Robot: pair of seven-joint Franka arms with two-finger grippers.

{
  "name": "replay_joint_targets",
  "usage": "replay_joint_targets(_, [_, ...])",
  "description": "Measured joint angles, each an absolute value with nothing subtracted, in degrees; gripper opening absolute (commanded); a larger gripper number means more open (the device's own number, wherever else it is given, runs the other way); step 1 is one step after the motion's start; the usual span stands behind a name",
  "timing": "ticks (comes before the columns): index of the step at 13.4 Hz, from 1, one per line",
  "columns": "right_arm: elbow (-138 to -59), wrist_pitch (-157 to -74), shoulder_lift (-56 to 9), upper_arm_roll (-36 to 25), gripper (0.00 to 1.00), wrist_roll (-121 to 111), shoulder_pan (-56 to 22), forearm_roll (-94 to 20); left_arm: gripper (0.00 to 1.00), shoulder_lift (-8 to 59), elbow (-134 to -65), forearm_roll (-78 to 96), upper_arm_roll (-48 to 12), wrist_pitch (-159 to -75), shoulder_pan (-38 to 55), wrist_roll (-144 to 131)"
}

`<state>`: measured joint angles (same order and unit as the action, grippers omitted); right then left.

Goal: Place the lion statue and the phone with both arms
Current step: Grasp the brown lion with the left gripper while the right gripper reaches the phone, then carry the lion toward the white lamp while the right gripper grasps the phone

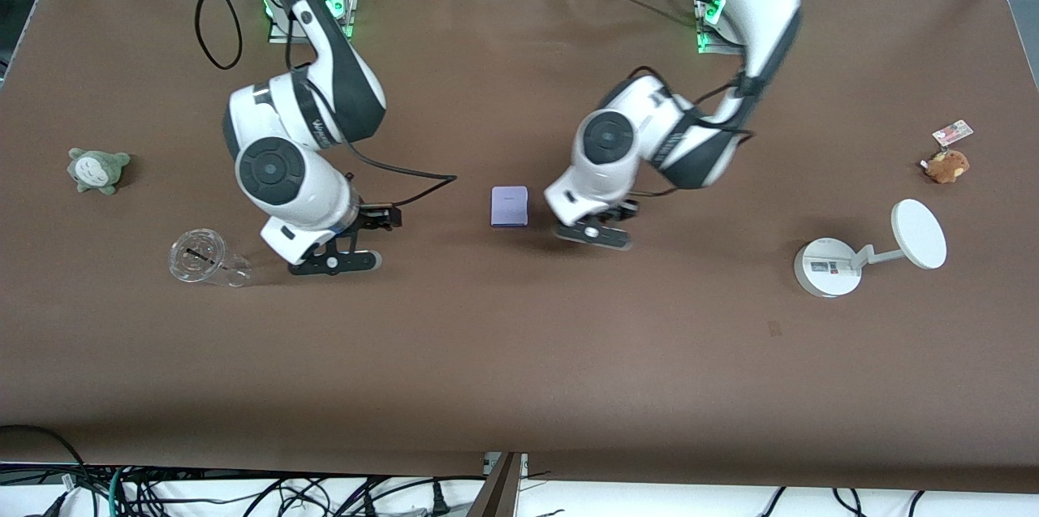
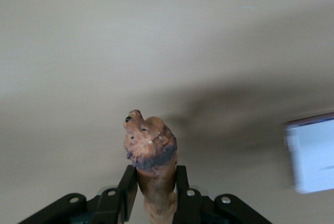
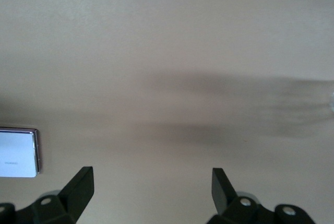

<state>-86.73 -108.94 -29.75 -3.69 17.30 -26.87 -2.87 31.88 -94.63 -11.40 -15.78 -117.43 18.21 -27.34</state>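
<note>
My left gripper (image 1: 592,233) is shut on the reddish-brown lion statue (image 2: 151,151) and holds it low over the middle of the table, beside the phone. In the left wrist view the statue's head sticks out past the closed gripper (image 2: 155,171). The statue is hidden under the hand in the front view. The pale lavender phone (image 1: 509,205) lies flat on the table between the two grippers; it also shows in the left wrist view (image 2: 313,153) and the right wrist view (image 3: 18,153). My right gripper (image 1: 334,261) is open and empty (image 3: 152,173) over bare table, toward the right arm's end from the phone.
A clear plastic cup (image 1: 207,259) stands upright beside the right gripper. A grey-green plush (image 1: 97,169) sits at the right arm's end. A white stand with a disc (image 1: 868,253), a tan-brown plush (image 1: 947,165) and a small card (image 1: 952,131) are at the left arm's end.
</note>
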Motion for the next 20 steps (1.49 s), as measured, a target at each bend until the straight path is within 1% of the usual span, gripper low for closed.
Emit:
replay_joint_targets(2, [-86.73, -110.51, -30.96, -3.69, 1.0, 17.36, -27.73, -6.22, 0.0, 29.63, -94.66, -11.41, -15.67, -112.13, 12.34, -22.21])
replay_joint_targets(4, [-86.72, -112.21, -32.08, -3.67, 1.0, 18.52, -29.09, -8.87, 0.0, 29.24, -94.72, -11.42, -15.55, -109.64, 7.19, -18.38])
replay_joint_targets(9, [-86.68, -117.81, -36.75, -3.53, 1.0, 28.46, -35.16, -9.42, 0.0, 29.76, -95.67, -12.92, -15.09, -109.28, -4.37, -10.58])
replay_joint_targets(14, [-86.59, -124.73, -42.07, -3.44, 1.0, 35.45, -42.06, -9.44, 0.01, 33.28, -96.96, -16.96, -15.03, -115.18, -7.96, -9.99])
replay_joint_targets(15, [-86.54, -125.2, -42.58, -3.46, 1.0, 35.74, -43.02, -9.44, 0.04, 33.91, -97.04, -16.96, -15.04, -116.09, -8.26, -9.88])
replay_joint_targets(20, [-86.52, -126.86, -43.27, -3.48, 1.0, 35.79, -44.96, -9.44, 0.04, 36.47, -97.19, -16.97, -15.04, -119.07, -9.87, -9.78])
